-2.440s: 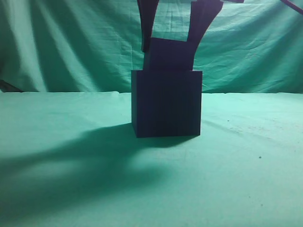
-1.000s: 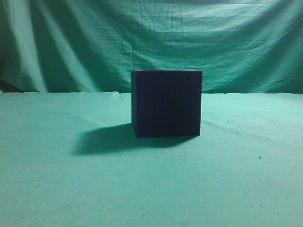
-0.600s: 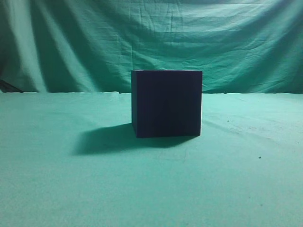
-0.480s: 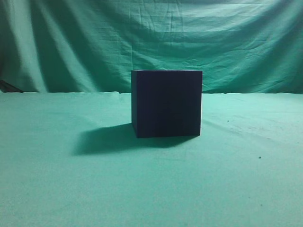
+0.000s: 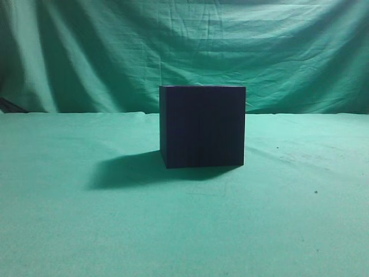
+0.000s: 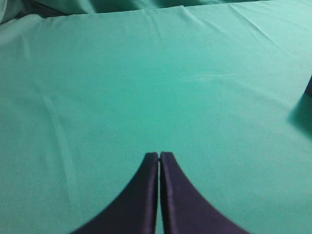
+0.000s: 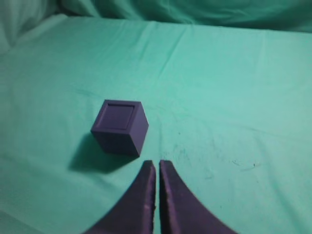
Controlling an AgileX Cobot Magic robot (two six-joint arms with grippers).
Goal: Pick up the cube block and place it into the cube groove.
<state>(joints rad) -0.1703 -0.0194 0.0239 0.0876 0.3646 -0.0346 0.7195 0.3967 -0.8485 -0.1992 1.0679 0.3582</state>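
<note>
Right wrist view shows me the most. My right gripper (image 7: 156, 163) sits at the bottom middle of the frame, its two dark fingers pressed together with nothing between them. Just up and left of the tips is the groove (image 7: 120, 127), a dark box on the green cloth (image 7: 234, 97). On its top I see a flat square set inside a thin rim. I think that square is the block (image 7: 119, 116), sitting down in the hole and level with the rim, but I cannot be fully sure from here.

In the exterior view the groove (image 5: 202, 126) stands alone in the middle of the frame, with its shadow falling to the left. No arm shows there, and nothing sticks up over the box.

In the left wrist view my left gripper (image 6: 159, 156) is at the bottom middle, also closed tight and holding nothing. Only bare cloth (image 6: 122, 87) lies ahead of it, with a dark edge at the far right of the frame that may be the box.

So I judge the job is done, or very close to it. The step in hand looks like parking the arms. My next move calls for little: keep both arms clear of the box, and check that the block sits flat.
</note>
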